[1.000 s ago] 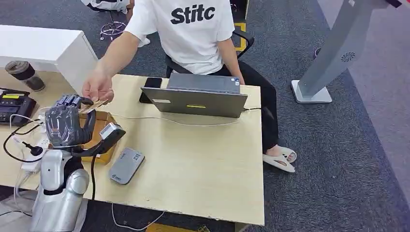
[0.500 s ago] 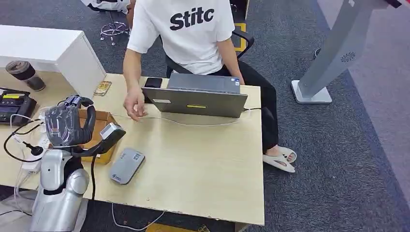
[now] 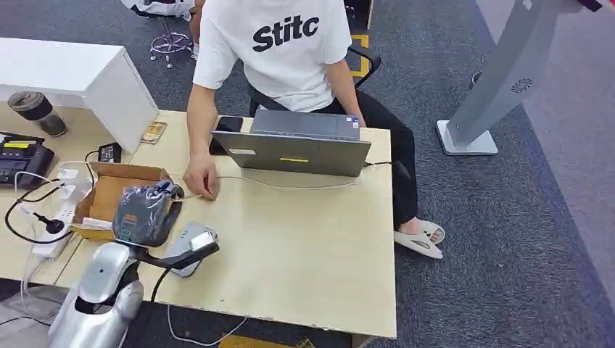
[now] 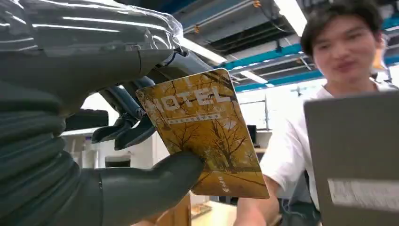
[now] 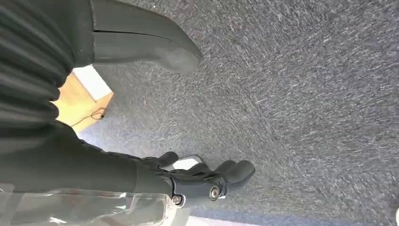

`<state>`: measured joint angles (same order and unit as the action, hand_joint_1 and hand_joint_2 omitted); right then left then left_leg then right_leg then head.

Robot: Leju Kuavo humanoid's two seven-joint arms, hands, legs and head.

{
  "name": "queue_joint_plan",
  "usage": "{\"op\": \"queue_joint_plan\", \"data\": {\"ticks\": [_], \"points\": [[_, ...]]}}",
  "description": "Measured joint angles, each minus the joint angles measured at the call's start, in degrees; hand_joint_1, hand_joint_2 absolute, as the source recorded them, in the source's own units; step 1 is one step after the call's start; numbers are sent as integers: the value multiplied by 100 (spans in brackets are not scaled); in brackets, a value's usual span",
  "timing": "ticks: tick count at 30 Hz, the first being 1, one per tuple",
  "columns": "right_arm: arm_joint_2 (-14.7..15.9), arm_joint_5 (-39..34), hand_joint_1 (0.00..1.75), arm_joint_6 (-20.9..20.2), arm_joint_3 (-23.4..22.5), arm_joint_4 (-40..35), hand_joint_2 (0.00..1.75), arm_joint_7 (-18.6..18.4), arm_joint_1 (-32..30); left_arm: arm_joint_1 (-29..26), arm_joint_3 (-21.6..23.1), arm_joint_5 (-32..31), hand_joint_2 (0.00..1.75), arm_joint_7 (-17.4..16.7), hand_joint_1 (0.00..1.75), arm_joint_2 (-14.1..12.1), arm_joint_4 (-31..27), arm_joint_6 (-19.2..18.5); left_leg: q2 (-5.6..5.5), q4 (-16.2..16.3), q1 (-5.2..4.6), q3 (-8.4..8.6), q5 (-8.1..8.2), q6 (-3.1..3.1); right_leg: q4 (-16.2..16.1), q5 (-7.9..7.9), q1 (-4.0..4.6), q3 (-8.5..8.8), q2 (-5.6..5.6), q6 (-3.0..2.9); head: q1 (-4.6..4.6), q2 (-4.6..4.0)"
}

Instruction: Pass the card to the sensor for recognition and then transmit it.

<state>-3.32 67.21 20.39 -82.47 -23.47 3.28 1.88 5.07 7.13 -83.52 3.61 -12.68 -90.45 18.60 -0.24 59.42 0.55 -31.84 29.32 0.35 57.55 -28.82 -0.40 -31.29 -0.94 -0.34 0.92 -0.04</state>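
Observation:
My left hand (image 3: 145,210) is low over the desk, between the cardboard box (image 3: 101,190) and the grey card sensor (image 3: 181,237), whose near part my wrist hides. In the left wrist view the left hand (image 4: 70,141) pinches a yellow card (image 4: 202,132) printed "HOTEL" between the thumb and the fingers. My right hand (image 5: 197,181) hangs over grey carpet, fingers apart, holding nothing.
A person in a white T-shirt (image 3: 283,43) sits behind the desk with a hand (image 3: 199,177) resting near a white cable. A grey laptop (image 3: 297,148), a phone (image 3: 226,125) and a second card (image 3: 154,133) lie at the back. Power strips and cables (image 3: 51,217) lie at the left.
My left hand has dropped from its raised position down beside the sensor. The person's hand left my hand and went down to the desk by the laptop.

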Motion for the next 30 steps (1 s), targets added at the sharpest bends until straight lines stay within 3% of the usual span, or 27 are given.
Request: {"op": "queue_joint_plan", "data": {"ticks": [13, 30], "points": [[-59, 105, 0, -65, -203, -100, 175, -28, 1, -697, 308, -94, 175, -15, 175, -751, -435, -230, 1, -2, 0, 2, 0, 0, 0, 0, -1, 3, -1, 0, 0, 0], [-59, 310, 0, -66, -238, -111, 175, -59, 4, -1140, 426, -454, 175, -348, 175, -1044, -242, -382, -1, -2, 1, 1, 0, 0, 0, -1, 1, 4, 3, 0, 0, 0]]}}
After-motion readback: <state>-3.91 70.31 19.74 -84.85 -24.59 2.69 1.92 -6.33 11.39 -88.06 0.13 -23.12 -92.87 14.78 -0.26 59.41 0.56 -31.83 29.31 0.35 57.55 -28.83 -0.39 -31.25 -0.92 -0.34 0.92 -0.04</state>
